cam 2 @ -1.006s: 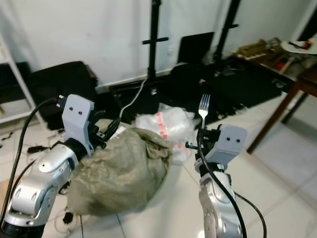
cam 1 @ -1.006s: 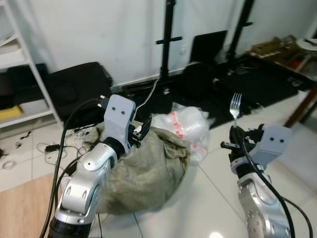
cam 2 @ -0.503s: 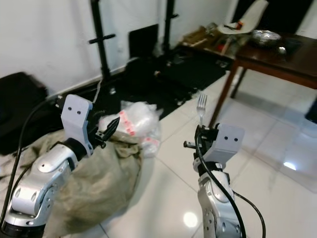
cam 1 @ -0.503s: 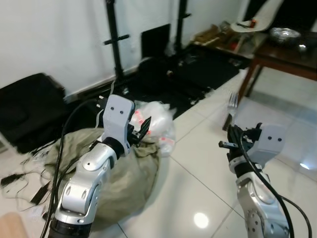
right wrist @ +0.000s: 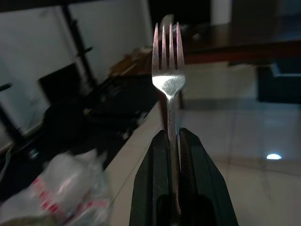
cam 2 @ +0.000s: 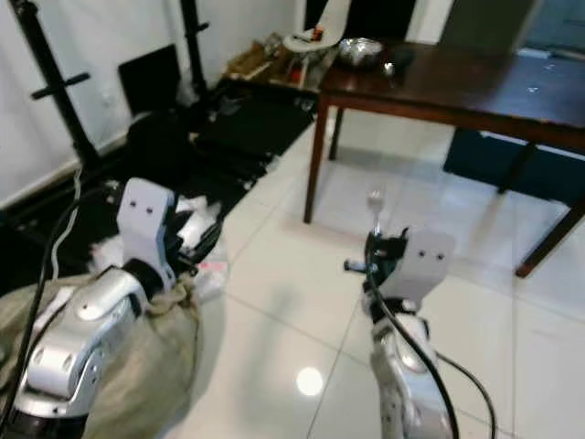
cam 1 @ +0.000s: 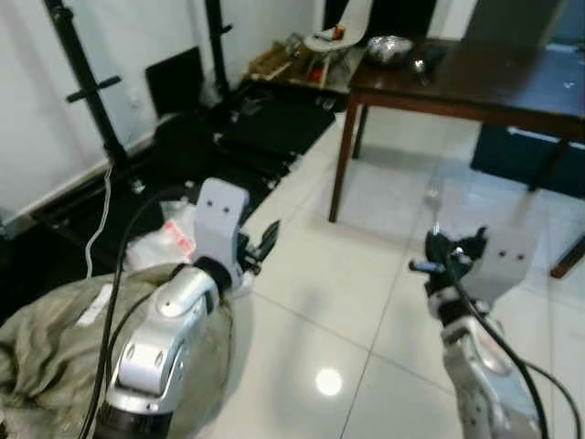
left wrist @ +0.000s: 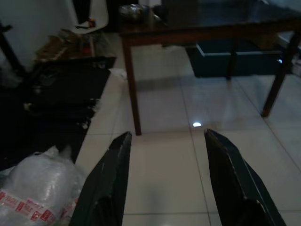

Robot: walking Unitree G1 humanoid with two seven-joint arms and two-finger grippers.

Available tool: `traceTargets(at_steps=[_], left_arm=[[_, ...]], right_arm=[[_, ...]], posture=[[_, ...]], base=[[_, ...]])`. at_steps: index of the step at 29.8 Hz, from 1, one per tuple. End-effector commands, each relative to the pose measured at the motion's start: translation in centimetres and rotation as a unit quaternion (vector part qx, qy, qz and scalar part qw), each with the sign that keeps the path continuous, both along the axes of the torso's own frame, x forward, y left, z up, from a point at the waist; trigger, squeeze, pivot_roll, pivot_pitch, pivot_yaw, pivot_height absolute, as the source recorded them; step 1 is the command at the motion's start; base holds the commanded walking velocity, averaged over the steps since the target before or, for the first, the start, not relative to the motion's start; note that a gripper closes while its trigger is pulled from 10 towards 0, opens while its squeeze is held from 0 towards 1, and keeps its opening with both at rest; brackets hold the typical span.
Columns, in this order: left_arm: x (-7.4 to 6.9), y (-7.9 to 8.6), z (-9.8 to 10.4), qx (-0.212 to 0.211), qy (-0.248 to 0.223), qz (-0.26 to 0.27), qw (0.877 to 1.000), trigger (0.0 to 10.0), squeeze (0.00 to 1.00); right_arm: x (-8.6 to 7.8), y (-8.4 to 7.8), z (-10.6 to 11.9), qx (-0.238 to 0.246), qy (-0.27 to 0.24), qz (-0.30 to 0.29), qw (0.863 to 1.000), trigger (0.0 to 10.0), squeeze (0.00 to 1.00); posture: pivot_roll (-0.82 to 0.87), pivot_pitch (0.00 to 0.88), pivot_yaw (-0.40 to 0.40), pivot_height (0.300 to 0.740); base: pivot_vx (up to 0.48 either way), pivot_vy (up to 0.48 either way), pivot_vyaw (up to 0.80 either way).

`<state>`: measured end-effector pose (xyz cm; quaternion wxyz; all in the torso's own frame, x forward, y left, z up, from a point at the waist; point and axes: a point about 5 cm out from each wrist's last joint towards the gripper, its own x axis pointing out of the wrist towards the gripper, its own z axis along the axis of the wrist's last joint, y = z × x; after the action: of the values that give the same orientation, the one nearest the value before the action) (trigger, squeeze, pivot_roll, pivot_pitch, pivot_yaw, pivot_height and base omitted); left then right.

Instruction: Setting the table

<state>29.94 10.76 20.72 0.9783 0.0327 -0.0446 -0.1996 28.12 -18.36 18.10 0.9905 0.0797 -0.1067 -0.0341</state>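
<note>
We hold both arms raised in front of us over a white tiled floor [cam 1: 356, 302]. Our right gripper [right wrist: 172, 141] has its two black fingers [right wrist: 155, 179] pressed together on the handle of a fork [right wrist: 168, 75], and the fork stands upright with its prongs up. In the head views the fork [cam 2: 375, 206] looks blurred, rising just above the right gripper [cam 2: 379, 251]. Our left gripper [left wrist: 164, 174] has its fingers [left wrist: 113, 179] spread wide apart and holds nothing; in the left wrist view we see bare tiles between them. In the head view the left gripper [cam 1: 260, 245] is at the left, above a grey-green sack [cam 1: 55, 338] that lies on the floor. Just beside the sack there is a clear plastic bag [left wrist: 35, 188] with red print. Ahead of us, to the right, stands a dark wooden table [cam 2: 457, 87], well apart from both grippers. On its far left corner there is a shiny metal bowl [cam 2: 359, 50]; we cannot tell what the small things near the bowl are. Behind that corner we see a white chair [cam 1: 343, 27]. Along the wall at the left stand black stands [cam 1: 87, 82] and dark cases [cam 1: 178, 78], with a dark mat [cam 2: 238, 128] on the floor before them.
</note>
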Motion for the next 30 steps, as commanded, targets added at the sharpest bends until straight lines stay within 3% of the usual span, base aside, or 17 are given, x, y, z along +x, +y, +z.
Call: traceTargets(at_steps=[1, 21, 23, 26, 28, 29, 30], left_arm=[[-0.1, 0.2, -0.3, 0.003, 0.005, 0.005, 1.0, 10.0, 0.0], [0.0, 0.5, -0.3, 0.003, 0.003, 0.019, 1.0, 10.0, 0.0], [-0.1, 1.3, -0.7, 0.01, 0.005, 0.043, 0.999, 10.0, 0.0], [0.0, 3.8, -2.1, 0.046, 0.018, 0.132, 0.99, 10.0, 0.0], [0.0, 4.3, -2.4, 0.05, 0.021, 0.148, 0.987, 10.0, 0.0], [-0.2, 6.2, -3.7, 0.084, 0.036, 0.221, 0.971, 10.0, 0.0], [-0.2, 6.2, -3.7, 0.084, 0.036, 0.221, 0.971, 10.0, 0.0]], right_arm=[[-0.1, 0.1, -0.5, 0.003, 0.01, 0.003, 1.0, 10.0, 0.0], [0.1, 0.4, -0.7, 0.004, 0.014, 0.009, 1.0, 10.0, 0.0], [0.6, 0.9, -0.9, 0.004, 0.019, 0.025, 1.0, 10.0, 0.0], [1.6, 2.6, -1.5, -0.005, 0.033, 0.062, 0.998, 10.0, 0.0], [1.8, 2.9, -1.7, -0.007, 0.036, 0.069, 0.997, 10.0, 0.0], [2.4, 4.0, -2.1, -0.009, 0.047, 0.088, 0.995, 10.0, 0.0], [2.4, 4.0, -2.1, -0.009, 0.047, 0.088, 0.995, 10.0, 0.0]], posture=[[-0.05, 0.0, 0.084, 0.74], [-0.03, 0.0, 0.072, 0.74], [-0.02, 0.0, 0.061, 0.74], [-0.01, 0.0, 0.049, 0.74], [-0.01, 0.0, 0.049, 0.74], [0.02, 0.0, 0.021, 0.74], [0.02, 0.0, 0.021, 0.74]], base=[[0.0, 0.0, -0.8], [0.0, 0.0, -0.8], [0.0, 0.0, -0.8], [0.0, 0.0, -0.8], [0.0, 0.0, 0.0], [0.352, 0.0, 0.0], [0.352, 0.0, 0.0]])
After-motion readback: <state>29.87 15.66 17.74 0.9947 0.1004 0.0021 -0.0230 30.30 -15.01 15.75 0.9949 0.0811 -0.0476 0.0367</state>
